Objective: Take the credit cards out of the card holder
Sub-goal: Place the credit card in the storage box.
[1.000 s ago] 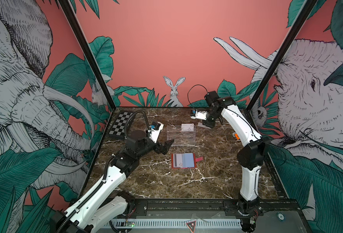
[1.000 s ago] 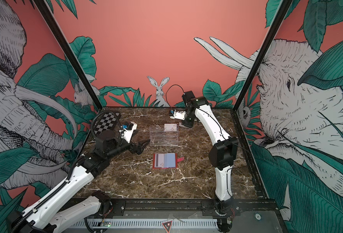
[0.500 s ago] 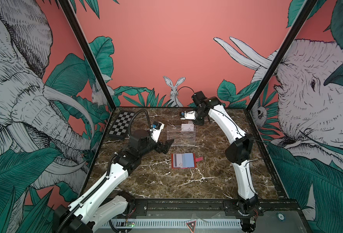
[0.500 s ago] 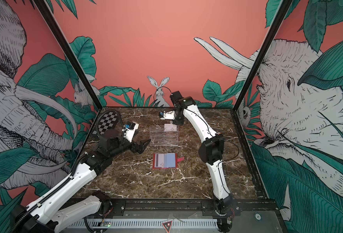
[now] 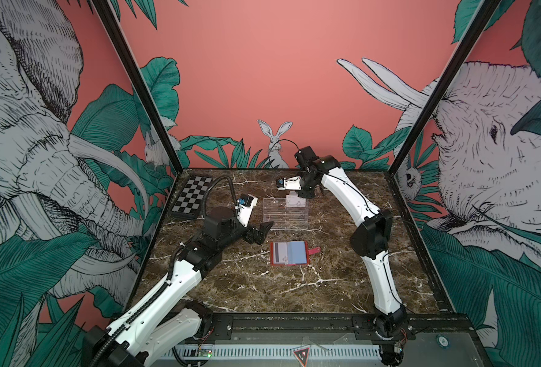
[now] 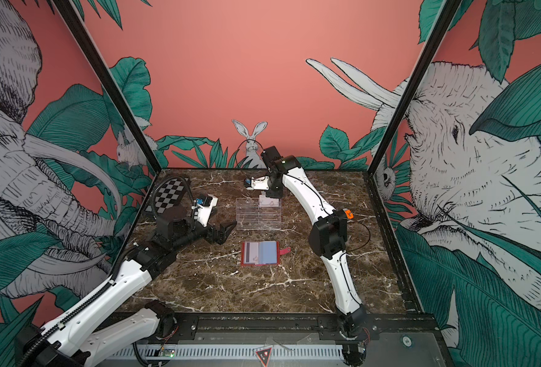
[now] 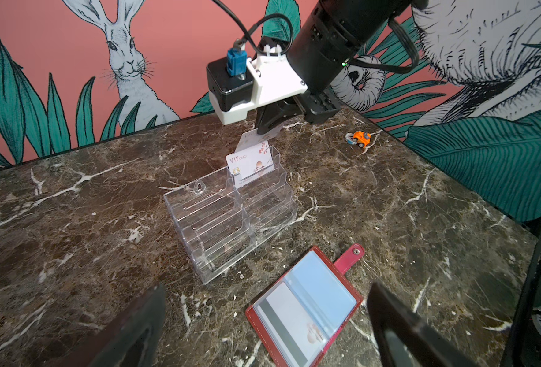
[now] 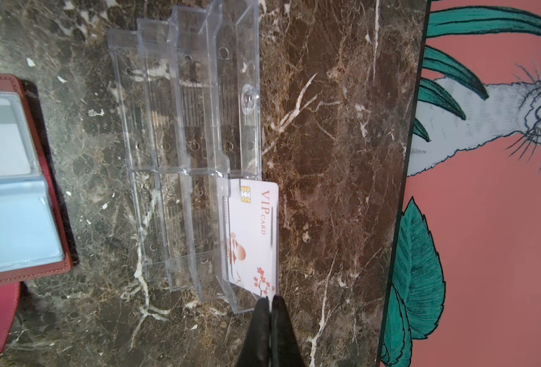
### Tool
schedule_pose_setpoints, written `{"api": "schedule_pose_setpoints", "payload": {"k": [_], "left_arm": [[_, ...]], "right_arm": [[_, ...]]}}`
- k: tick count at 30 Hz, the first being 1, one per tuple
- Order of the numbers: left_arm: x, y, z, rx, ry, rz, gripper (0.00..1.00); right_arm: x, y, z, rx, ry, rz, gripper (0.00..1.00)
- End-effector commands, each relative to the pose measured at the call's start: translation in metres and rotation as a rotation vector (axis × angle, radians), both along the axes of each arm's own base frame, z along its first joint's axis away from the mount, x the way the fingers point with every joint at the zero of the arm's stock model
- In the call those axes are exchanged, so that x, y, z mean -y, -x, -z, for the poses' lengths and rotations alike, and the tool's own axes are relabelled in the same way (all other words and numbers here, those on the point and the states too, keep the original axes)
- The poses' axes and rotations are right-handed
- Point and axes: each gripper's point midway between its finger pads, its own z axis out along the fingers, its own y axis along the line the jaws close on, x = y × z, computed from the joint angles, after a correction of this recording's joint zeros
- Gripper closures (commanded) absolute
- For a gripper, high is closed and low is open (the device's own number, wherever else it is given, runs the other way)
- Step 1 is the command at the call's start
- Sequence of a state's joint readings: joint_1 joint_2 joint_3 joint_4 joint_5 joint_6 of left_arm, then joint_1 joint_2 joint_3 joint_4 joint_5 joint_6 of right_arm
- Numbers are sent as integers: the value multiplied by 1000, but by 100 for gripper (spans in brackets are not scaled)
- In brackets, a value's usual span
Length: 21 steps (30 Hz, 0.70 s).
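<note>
Here, the card holder [image 5: 297, 252] lies open and flat near the middle of the desk [image 5: 247, 286], with the red cover down and the pale blue sleeves up. Its snap tab [image 5: 314, 250] sticks out towards 3 o'clock. In the sleeve on the 9 o'clock side sits one credit card, the striped card [image 7: 294, 317], which shows its dark grey stripe. The sleeve on the 3 o'clock side shows only blue plastic.

At 12 o'clock from the card holder, apart from it, stands the clear acrylic rack [image 7: 212, 219] with its stepped tiers. In the rearmost tier, in the compartment on the 3 o'clock side, the VIP card [image 8: 251, 235] stands on its long edge, with the printed face towards 6 o'clock.

The right claw [image 8: 271, 302] is above this compartment and points down. Its jaws are pressed together on a thin pale card, the held card [image 7: 252, 137], which hangs tilted just behind the VIP card. In the right wrist view it appears only as a thin line, seen edge-on. Whether its lower edge is inside the rack, one cannot tell.

The left claw [image 5: 262, 231] is at 10 o'clock from the card holder, just beside the rack's front corner on the 9 o'clock side. Its jaws are spread wide and there is nothing between them.

The checkered board [image 5: 193, 197] lies in the 10 o'clock corner of the desk. A small orange toy car [image 7: 359, 139] sits on the desk at about 2 o'clock from the card holder.
</note>
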<state>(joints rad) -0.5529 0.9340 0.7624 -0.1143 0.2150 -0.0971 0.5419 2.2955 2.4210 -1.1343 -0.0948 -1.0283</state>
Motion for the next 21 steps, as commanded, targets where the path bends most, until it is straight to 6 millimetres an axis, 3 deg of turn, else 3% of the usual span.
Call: {"api": "schedule_pose_setpoints", "payload": {"k": [1, 21], "left_arm": [[-2, 3, -2, 7, 12, -5, 1], [-4, 9, 1, -16, 21, -5, 1]], "right_arm": [[-15, -2, -2, 8, -41, -20, 100], [-18, 0, 14, -24, -8, -4, 100]]}}
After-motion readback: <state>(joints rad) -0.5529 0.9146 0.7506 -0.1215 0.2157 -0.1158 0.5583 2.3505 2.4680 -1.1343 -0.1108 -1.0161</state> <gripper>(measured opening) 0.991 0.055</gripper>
